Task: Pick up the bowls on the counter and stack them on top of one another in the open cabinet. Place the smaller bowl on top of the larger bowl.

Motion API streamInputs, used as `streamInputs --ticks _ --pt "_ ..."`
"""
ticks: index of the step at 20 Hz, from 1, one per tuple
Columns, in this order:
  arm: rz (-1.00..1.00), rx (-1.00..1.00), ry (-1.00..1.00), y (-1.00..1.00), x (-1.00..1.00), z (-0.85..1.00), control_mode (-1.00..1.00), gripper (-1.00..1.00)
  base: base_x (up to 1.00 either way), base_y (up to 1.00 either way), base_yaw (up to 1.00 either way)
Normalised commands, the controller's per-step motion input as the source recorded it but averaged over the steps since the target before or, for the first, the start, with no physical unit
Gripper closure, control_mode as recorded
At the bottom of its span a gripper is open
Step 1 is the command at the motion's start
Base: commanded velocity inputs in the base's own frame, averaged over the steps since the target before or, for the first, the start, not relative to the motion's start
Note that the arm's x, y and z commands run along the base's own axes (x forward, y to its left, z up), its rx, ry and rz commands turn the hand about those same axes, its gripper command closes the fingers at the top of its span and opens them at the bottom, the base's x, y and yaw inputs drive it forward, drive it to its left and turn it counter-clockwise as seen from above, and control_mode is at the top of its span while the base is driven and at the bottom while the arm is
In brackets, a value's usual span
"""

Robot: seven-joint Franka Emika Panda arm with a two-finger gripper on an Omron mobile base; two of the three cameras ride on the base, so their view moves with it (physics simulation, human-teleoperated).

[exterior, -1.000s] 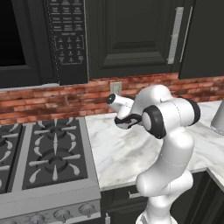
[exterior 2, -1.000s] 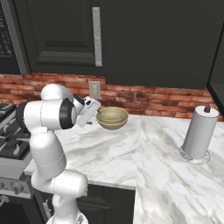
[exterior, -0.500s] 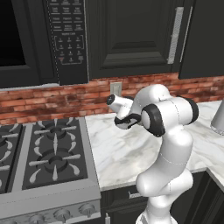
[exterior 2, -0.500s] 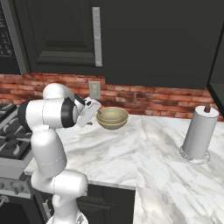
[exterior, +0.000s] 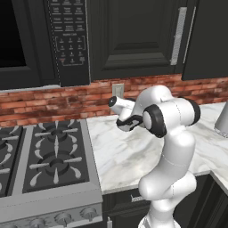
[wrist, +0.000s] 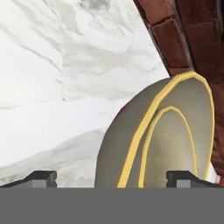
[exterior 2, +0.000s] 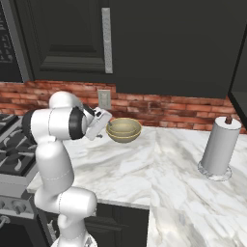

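Two bowls (wrist: 175, 131) sit nested near the brick wall; my claw (wrist: 116, 177) is wide and empty, so I'd straddle one rim before closing.

Base views flank counter (exterior 2: 144, 169); hand view close.

Flat, even rendered light is seen throughout; nothing is blurred or glared. No shadow is cast beneath the paper towel holder (exterior 2: 220, 149). Dark cabinets (exterior: 133, 35) are left nearly detail-free.
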Motion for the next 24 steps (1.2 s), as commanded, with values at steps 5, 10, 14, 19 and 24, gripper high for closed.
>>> streamInputs --ticks 5,10,14,19,24 --pt "0.0 0.0 0.0 0.0 0.13 -0.05 -1.0 -1.0 0.0 0.0 0.0" --pt "0.0 0.0 0.0 0.0 0.1 -0.07 -1.0 -1.0 0.0 0.0 0.0" --pt "0.0 0.0 0.0 0.0 0.07 -0.09 -1.0 1.0 0.0 0.0 0.0" --pt "0.0 0.0 0.0 -0.01 0.01 -0.05 -1.0 1.0 0.0 0.0 0.0" --pt "0.0 0.0 0.0 -0.01 0.0 -0.01 -1.0 1.0 0.0 0.0 0.0"
